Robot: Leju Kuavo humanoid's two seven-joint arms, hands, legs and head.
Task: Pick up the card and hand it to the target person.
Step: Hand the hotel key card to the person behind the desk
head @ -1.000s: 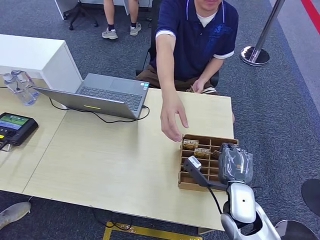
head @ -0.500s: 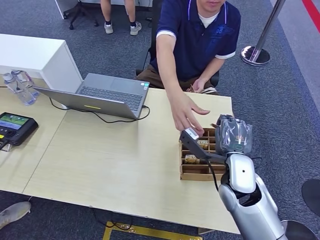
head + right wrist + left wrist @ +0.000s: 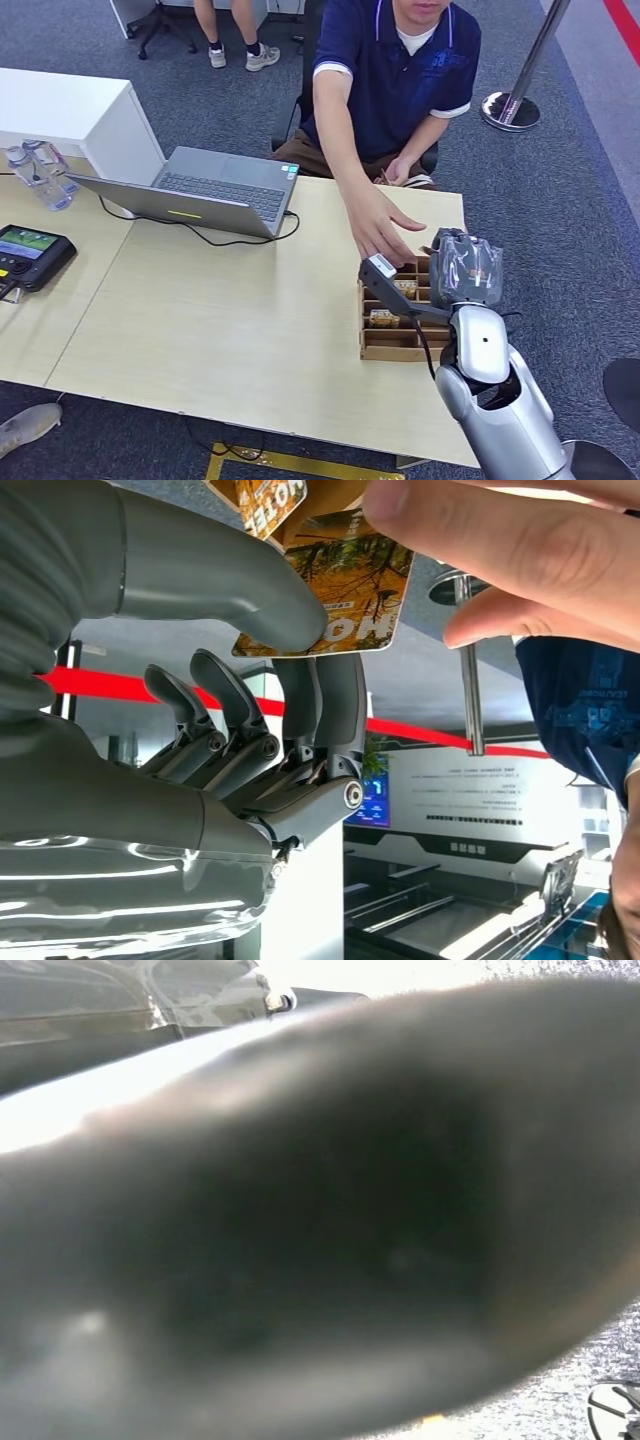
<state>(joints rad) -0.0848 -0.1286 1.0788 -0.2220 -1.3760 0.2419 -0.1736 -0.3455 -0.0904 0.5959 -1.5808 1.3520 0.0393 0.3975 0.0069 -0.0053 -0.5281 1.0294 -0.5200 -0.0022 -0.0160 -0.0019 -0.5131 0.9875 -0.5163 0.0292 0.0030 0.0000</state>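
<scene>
The right hand is hovering just above the cardboard tray, pinching the card between thumb and fingers. So the pickup looks nearly done, and the handover has not begun. Just beyond the tray, the person's hand is reaching in, its fingers steadying the tray's edge. What seems left is to draw the card clear of the tray and hand it over. The left hand's state I cannot tell; its wrist view is blurred dark.
</scene>
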